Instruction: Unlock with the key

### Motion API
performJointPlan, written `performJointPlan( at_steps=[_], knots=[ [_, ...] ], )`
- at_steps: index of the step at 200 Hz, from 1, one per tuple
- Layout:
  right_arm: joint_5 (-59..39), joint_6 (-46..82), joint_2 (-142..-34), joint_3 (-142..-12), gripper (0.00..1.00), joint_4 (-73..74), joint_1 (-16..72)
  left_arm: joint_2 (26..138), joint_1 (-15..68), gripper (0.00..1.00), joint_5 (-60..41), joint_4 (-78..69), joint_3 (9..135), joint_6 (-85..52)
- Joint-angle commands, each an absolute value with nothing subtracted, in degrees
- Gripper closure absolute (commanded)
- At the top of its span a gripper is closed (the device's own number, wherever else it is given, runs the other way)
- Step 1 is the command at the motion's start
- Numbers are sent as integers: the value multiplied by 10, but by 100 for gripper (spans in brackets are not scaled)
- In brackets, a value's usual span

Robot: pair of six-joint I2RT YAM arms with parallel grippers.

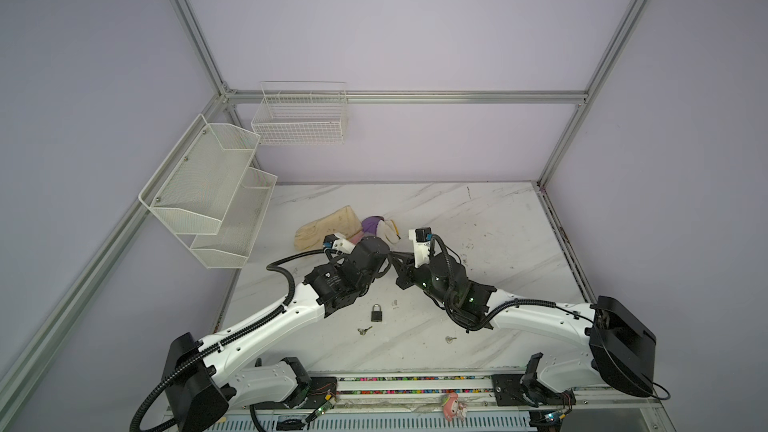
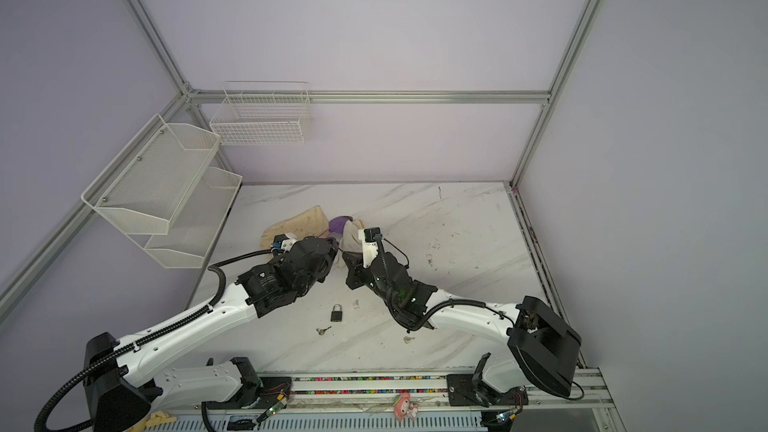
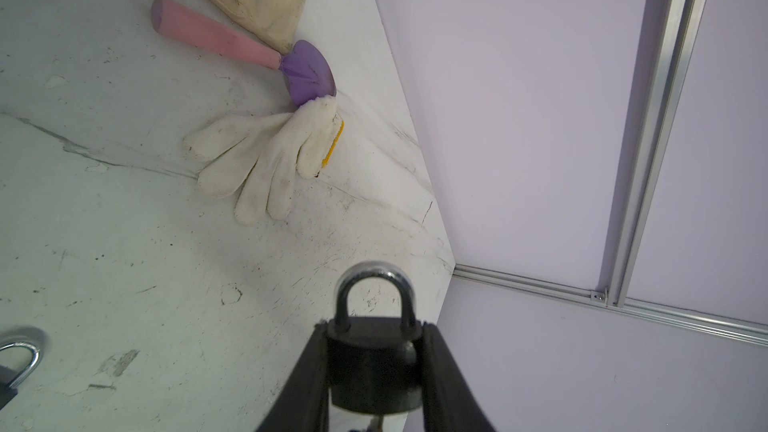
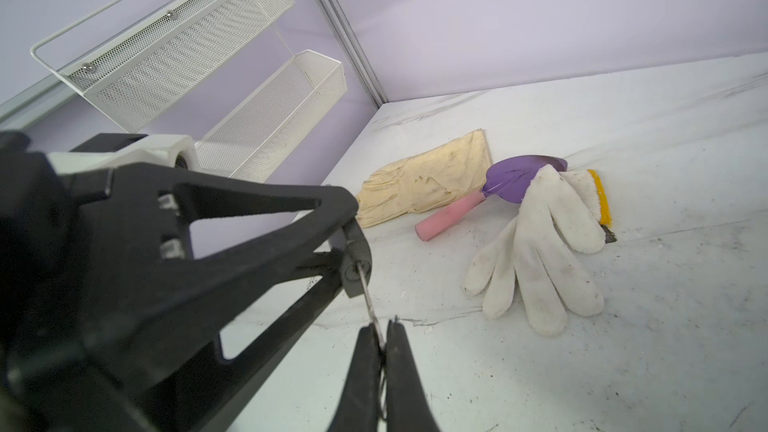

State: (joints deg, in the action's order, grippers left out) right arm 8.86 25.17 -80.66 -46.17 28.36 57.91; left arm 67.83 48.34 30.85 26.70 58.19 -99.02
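Note:
My left gripper [image 3: 374, 326] is shut on the body of a black padlock [image 3: 374, 371], whose silver shackle points away from the wrist. My right gripper [image 4: 380, 328] is shut on a small silver key [image 4: 371, 305]. The key's blade reaches into the keyhole in the underside of the held padlock [image 4: 359, 261]. In both top views the left gripper [image 1: 386, 261] and the right gripper [image 1: 399, 259] meet tip to tip above the middle of the marble table [image 1: 498, 222]. The padlock and key are hidden between them there.
A second padlock [image 1: 376, 313] lies near the front with two loose keys [image 1: 364, 330] [image 1: 450, 339]. Behind the grippers lie a tan glove [image 1: 328, 226], a purple trowel with a pink handle [image 4: 511, 184] and a white knit glove [image 4: 536, 251]. White mesh shelves [image 1: 208, 193] and a wire basket [image 1: 299, 118] hang on the left.

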Motion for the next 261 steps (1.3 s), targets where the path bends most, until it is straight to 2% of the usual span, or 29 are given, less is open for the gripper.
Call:
performJointPlan(
  at_steps=[1, 78, 112, 182, 211, 241, 261],
  knots=[
    [174, 211, -790, -509, 100, 290, 571, 652, 501, 100, 243, 309, 552, -990],
    [129, 209, -815, -620, 100, 99, 577, 599, 501, 100, 261, 234, 495, -999],
    [124, 197, -824, -644, 100, 72, 594, 603, 502, 100, 250, 215, 493, -1003],
    [143, 101, -807, -603, 100, 206, 627, 622, 503, 100, 147, 148, 512, -1010],
    [105, 89, -804, -592, 100, 264, 633, 622, 502, 100, 113, 112, 504, -1030],
    [147, 90, -832, -606, 100, 267, 677, 618, 504, 100, 128, 124, 499, -1055],
    [134, 117, -829, -594, 100, 291, 678, 613, 505, 100, 146, 119, 503, -1045]
  ],
)
